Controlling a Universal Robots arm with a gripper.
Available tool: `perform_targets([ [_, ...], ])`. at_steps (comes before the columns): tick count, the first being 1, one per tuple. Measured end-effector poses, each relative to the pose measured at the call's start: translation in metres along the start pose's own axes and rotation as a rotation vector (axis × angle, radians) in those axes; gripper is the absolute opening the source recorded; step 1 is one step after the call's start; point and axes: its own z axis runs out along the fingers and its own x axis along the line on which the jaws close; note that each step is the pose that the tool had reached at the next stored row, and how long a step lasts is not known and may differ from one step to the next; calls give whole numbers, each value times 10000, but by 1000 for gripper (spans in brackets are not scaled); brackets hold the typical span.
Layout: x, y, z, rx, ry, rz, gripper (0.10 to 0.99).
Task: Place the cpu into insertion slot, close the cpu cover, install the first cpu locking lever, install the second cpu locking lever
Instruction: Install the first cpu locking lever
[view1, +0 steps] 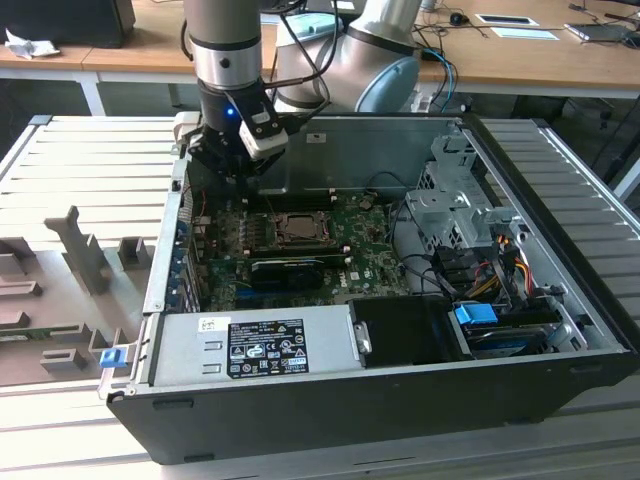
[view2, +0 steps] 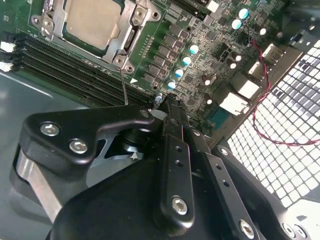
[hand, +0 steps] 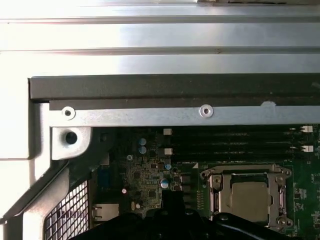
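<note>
1. While the arm hangs deeper inside the open computer case (view1: 350, 420), the grey power supply (view1: 250, 345) lies along the case's near edge, well apart from the arm.
2. Mid-case, on the green circuit board (view1: 375, 250), the cpu (view2: 92, 20) sits flat in the insertion slot (view1: 278, 222). The cpu cover (hand: 245, 173) lies down around it, and the chip's pale top shows through the cover's square hole. By the look of it, seating the chip and closing the cover are both done.
3. Between the socket and the arm, a thin wire locking lever (view2: 123, 85) runs from the socket's corner toward the gripper in the second wrist view. It cannot be told whether this lever or its twin is hooked home, so the two lever steps are judged to be what is left.
4. Farther back, toward the exterior view's left, the gripper (view2: 167, 102) hovers low over the board, just beside the socket and not above it. Its fingers are pressed together with nothing visible between them. Whether it touches the wire lever cannot be told.
5. Beyond the case's far wall stand wooden desks (view1: 520, 50).
</note>
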Motion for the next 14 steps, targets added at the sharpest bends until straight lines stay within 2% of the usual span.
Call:
perform_targets([
  [6, -52, 22, 1, 1, 0, -1, 106],
  [10, -95, 105, 4, 2, -1, 0, 106],
  [14, -233, 127, 8, 6, 1, 1, 106],
])
